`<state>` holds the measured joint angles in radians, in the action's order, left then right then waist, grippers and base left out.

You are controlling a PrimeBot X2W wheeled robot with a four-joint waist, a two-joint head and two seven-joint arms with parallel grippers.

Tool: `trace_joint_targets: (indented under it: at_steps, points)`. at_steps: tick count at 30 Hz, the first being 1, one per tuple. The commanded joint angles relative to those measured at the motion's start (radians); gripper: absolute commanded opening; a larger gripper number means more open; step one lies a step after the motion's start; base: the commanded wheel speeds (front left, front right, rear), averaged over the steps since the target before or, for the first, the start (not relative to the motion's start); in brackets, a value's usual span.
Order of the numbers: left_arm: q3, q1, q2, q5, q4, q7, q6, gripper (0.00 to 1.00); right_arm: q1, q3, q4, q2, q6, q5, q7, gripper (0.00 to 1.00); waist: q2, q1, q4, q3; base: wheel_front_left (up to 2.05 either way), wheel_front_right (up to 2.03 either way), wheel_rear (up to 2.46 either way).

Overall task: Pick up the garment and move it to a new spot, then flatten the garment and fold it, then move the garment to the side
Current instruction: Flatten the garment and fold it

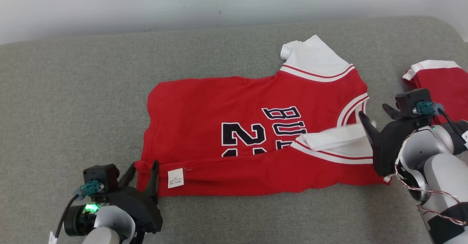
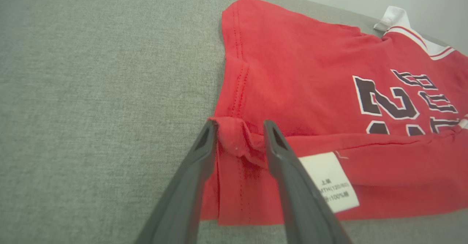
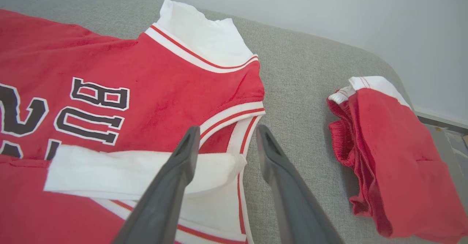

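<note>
On grey cushion (image 1: 73, 90), jersey (image 1: 219, 101) lies between left tool (image 1: 143, 164) and right tool (image 1: 373, 111).

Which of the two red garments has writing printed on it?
The jersey spread out in the middle, bearing black numbers and letters. The other red garment lies bunched at the right, with no print visible.

Head view looks down, wrist views low and close, all sharing jersey (image 1: 219, 101)
</note>
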<state>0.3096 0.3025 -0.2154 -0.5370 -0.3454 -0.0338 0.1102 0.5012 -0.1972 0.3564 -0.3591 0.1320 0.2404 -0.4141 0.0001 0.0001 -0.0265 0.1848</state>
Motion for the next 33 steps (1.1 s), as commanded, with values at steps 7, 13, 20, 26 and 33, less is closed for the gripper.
trace_joint_targets:
  at_steps: [7, 13, 20, 26, 33]
  points:
    - [-0.001, -0.019, -0.016, 0.044, 0.006, 0.082, 0.031, 1.0, 0.021, 0.003, 0.047, 0.012, -0.003, -0.004, 0.125, 1.0, -0.0001, -0.0001, -0.001, -0.02, 0.0, 0.0, 0.0]
    - [0.009, -0.089, -0.036, 0.083, 0.038, 0.149, 0.057, 1.0, -0.048, 0.047, 0.066, 0.01, -0.003, 0.016, 0.141, 1.0, -0.0001, -0.0001, -0.002, -0.046, 0.0, 0.0, 0.0]
    - [0.033, -0.152, -0.052, 0.112, 0.045, 0.139, 0.092, 1.0, -0.161, 0.127, 0.04, 0.023, -0.003, 0.019, 0.083, 1.0, -0.0001, -0.0001, -0.018, -0.057, 0.0, 0.0, 0.0]
    - [0.049, -0.147, -0.048, 0.131, 0.034, 0.13, 0.116, 1.0, -0.201, 0.158, 0.027, 0.051, -0.003, 0.002, 0.053, 1.0, -0.0001, -0.0001, -0.029, -0.034, 0.0, 0.0, 0.0]
    - [0.067, -0.099, -0.038, 0.144, 0.008, 0.096, 0.127, 1.0, -0.185, 0.164, 0.074, 0.109, -0.003, 0.009, -0.003, 1.0, -0.0001, -0.0001, -0.016, -0.002, 0.0, 0.0, 0.0]
